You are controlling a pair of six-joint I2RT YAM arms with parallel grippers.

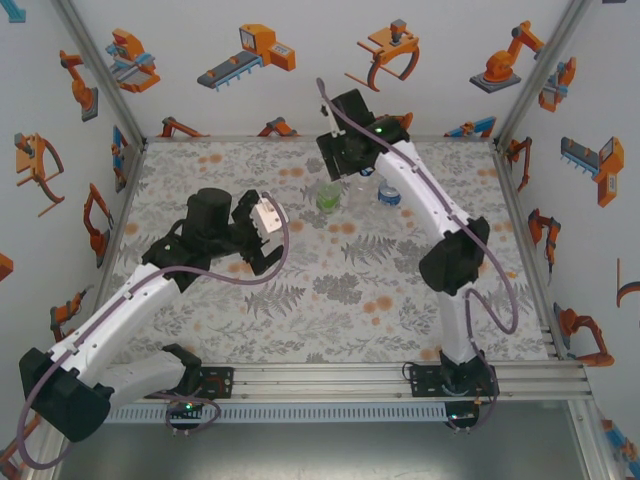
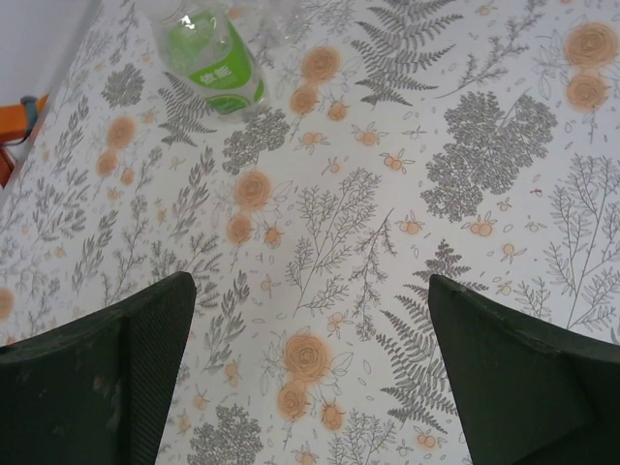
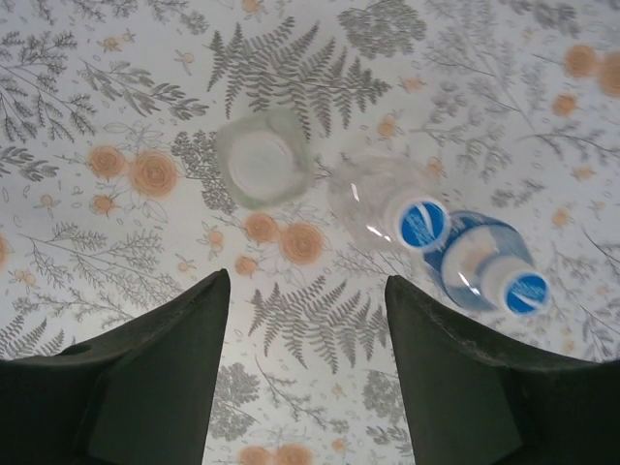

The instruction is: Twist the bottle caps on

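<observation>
From overhead, the right gripper (image 1: 345, 170) hangs at the far end of the floral table (image 1: 300, 300), right above the green bottle (image 1: 328, 195) and the blue-labelled bottle (image 1: 389, 196), but the arm hides its jaws. The right wrist camera fills that in: the jaws stand partly apart with nothing between them, only bare cloth, and just beyond the fingers (image 3: 145, 378) all three bottles stand upright in a row. The green bottle carries a white cap (image 3: 260, 163), and the clear bottle (image 3: 383, 199) and the blue-labelled one each show a blue-topped cap (image 3: 422, 223). The left gripper (image 2: 310, 368) is spread wide and empty, well short of the green bottle.
</observation>
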